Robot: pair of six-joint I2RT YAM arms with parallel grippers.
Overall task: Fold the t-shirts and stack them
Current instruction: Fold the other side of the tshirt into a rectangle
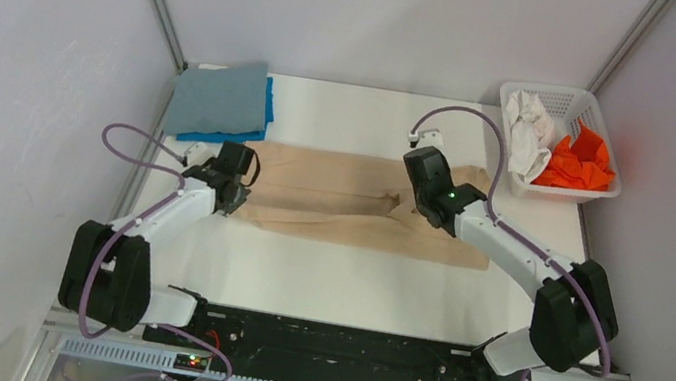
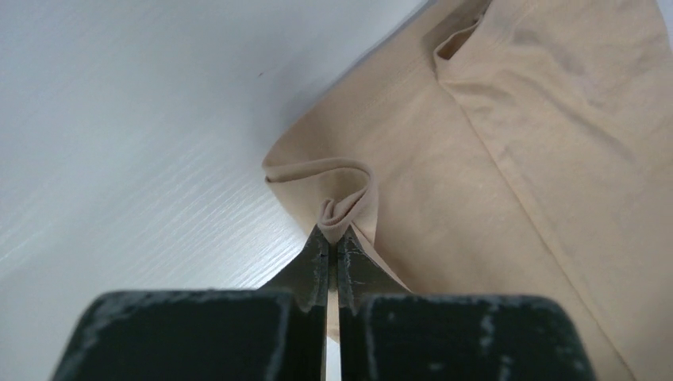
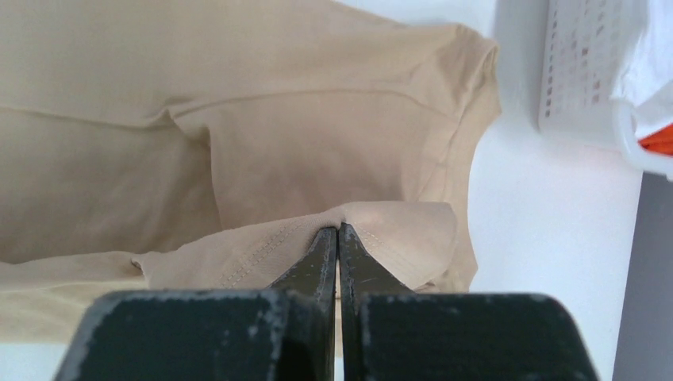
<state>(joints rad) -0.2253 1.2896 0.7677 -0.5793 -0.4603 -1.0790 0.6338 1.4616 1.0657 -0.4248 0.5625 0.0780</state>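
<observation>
A tan t-shirt lies spread lengthwise across the middle of the table. My left gripper is shut on a pinched fold at the tan shirt's left end. Over the shirt's right part, my right gripper is shut on a stitched hem of the tan cloth and holds it lifted. In the top view the left gripper sits at the shirt's left edge and the right gripper right of its middle. A folded grey-blue shirt lies on a bright blue one at the back left.
A white lattice basket at the back right holds a crumpled white shirt and an orange shirt. The basket's corner shows in the right wrist view. Grey walls with metal posts close in the table on both sides.
</observation>
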